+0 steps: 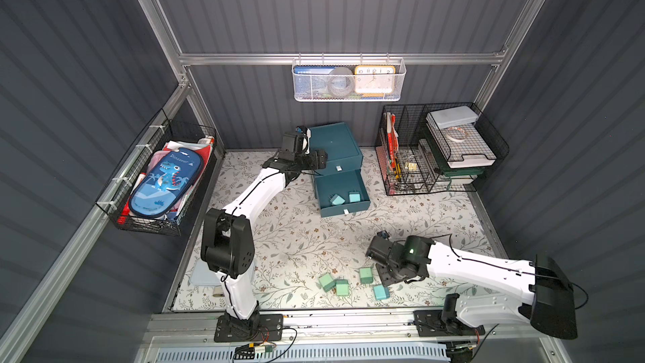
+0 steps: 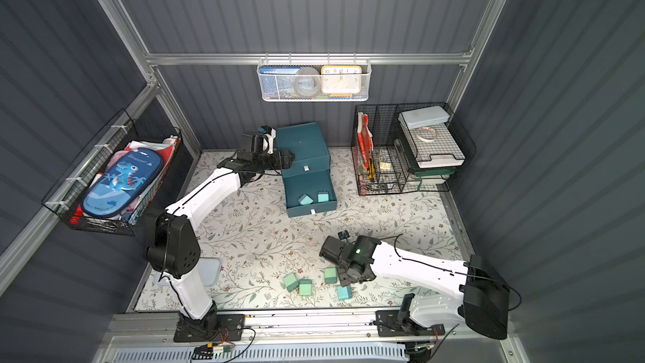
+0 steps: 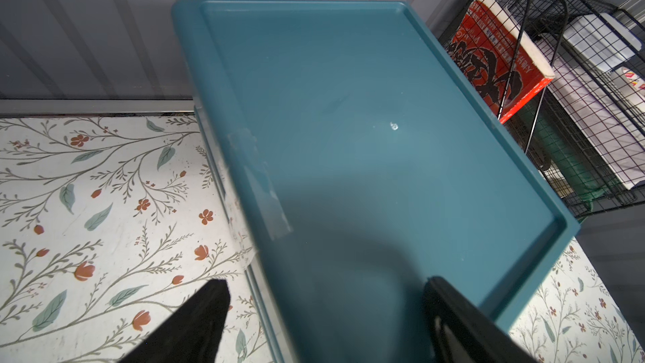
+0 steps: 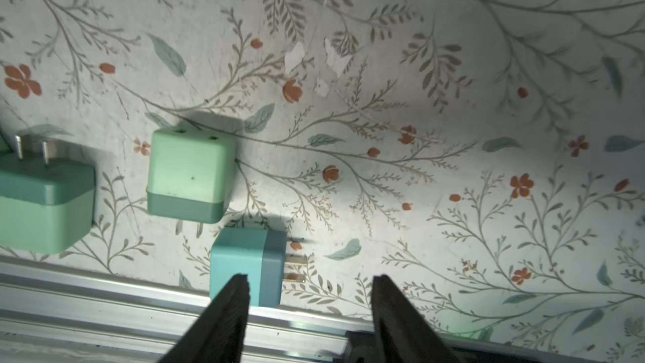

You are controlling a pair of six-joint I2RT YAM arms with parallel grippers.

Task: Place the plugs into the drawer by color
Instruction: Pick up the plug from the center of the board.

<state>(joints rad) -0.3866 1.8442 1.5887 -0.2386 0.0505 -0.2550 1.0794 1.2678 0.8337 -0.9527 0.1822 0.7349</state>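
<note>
Near front edge of desk (image 1: 296,239), blue plug (image 4: 244,263) lies on side under right tool (image 4: 310,279), spread, empty. Looks light, rigid, slick: pinch flat opposite faces, clear of prongs (image 4: 295,267). Two blue plugs (image 1: 337,200) sit in open drawer (image 1: 331,210). Left tool (image 3: 326,282) spread above cabinet (image 3: 349,99).

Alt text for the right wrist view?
The right gripper, jaws open, hangs close to a light blue plug lying on a floral mat. Two mint green plugs lie beside it, and a metal rail runs along the mat's edge.

2 white arms (image 1: 258,190), black joints (image 1: 227,242)
</note>
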